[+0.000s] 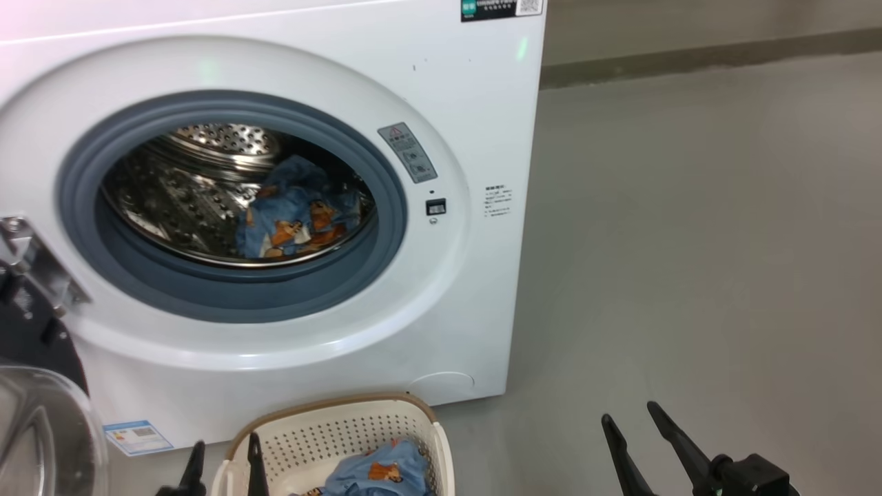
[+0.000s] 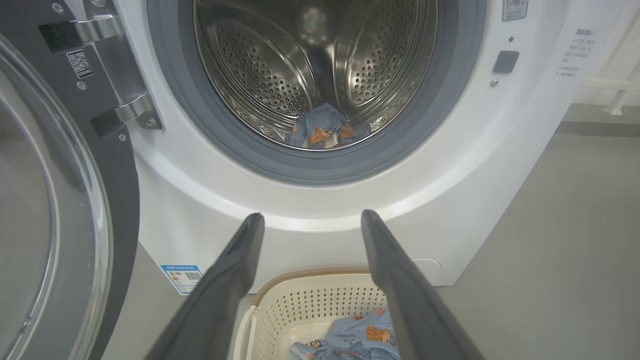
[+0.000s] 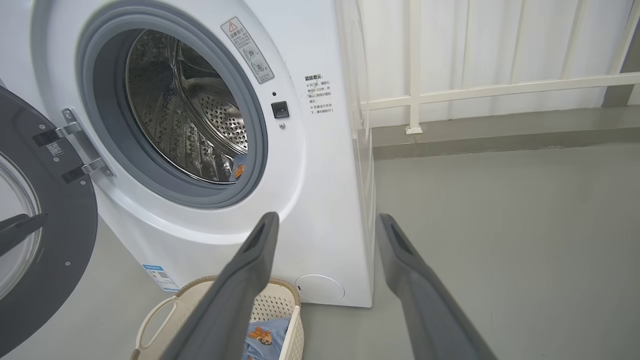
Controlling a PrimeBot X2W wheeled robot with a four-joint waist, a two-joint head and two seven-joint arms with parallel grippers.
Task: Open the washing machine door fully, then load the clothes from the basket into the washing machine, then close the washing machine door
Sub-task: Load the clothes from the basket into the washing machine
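Locate the washing machine (image 1: 441, 103) across the upper left and centre of the head view. It is a white box-shaped front-loader with a wide grey rubber gasket (image 1: 227, 296) ringing a perforated steel drum (image 1: 179, 200). To the right of the opening you see a grey warning sticker (image 1: 408, 153) and a small black latch socket (image 1: 435, 207). A blue label (image 1: 138, 436) sits at the machine's lower left corner. The washing machine door (image 3: 65, 235) stands open at the left edge of each view, hung on a bright metal hinge (image 1: 34, 255). It shows you its dark grey inner face and the bulging clear glass bowl at its centre. The clothes (image 1: 296, 213) are in two places. One bundle of light blue fabric with orange-brown bear prints lies low in the drum, right of centre. A second piece of the same fabric (image 1: 375, 472) lies in the basket (image 1: 344, 427). The basket is cream-white and perforated with a brown rim, and stands on the grey floor (image 1: 689, 241) just in front of the machine, at the bottom centre of the head view. The left gripper (image 1: 227, 441) is at the bottom edge, at the basket's left end, its fingers spread with nothing between them. The right gripper (image 1: 628, 411) is at the lower right over bare floor, well apart from the basket, its fingers likewise parted and empty.
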